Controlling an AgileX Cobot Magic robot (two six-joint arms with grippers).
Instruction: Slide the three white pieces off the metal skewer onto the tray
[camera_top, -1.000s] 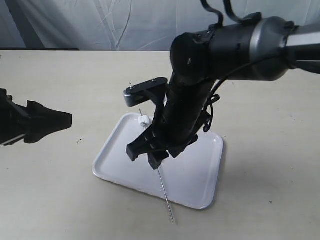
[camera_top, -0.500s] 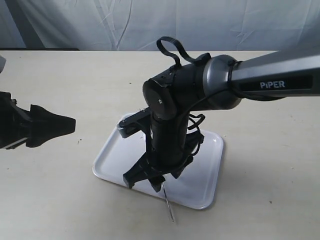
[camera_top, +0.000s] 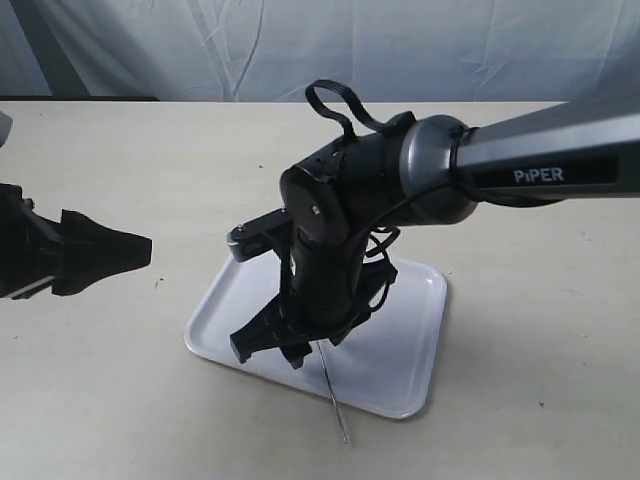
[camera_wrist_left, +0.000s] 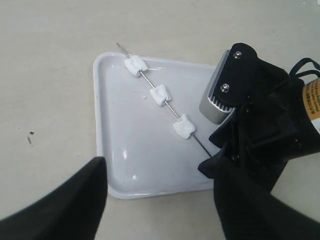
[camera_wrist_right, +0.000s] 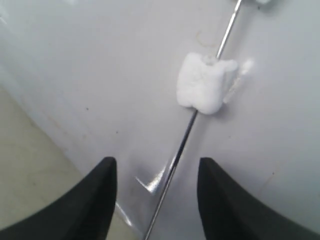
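Note:
The white tray (camera_top: 410, 345) lies mid-table. Across it rests the metal skewer (camera_wrist_left: 170, 106), carrying three white pieces (camera_wrist_left: 135, 65) (camera_wrist_left: 160, 95) (camera_wrist_left: 184, 126) spaced along it. In the exterior view the right arm hides the pieces, and only the skewer's bare end (camera_top: 333, 400) sticks out over the tray's front rim. My right gripper (camera_top: 272, 350) is low over the tray, open. The skewer (camera_wrist_right: 182, 145) runs between its fingers (camera_wrist_right: 95, 200) without contact, and the nearest white piece (camera_wrist_right: 206, 89) is just beyond them. My left gripper (camera_top: 130, 248) hovers open, left of the tray.
Beige tabletop (camera_top: 120, 380) surrounds the tray, with a white cloth backdrop (camera_top: 200, 50) behind. The right arm's bulky wrist (camera_top: 360, 200) stands over the tray's middle. In the left wrist view the tray lies well below and beyond the left fingers (camera_wrist_left: 75, 205).
The right arm swung down and toward the tray's front-left, bringing its gripper low over the skewer. The white piece seen earlier is now hidden behind it. The left gripper barely moved.

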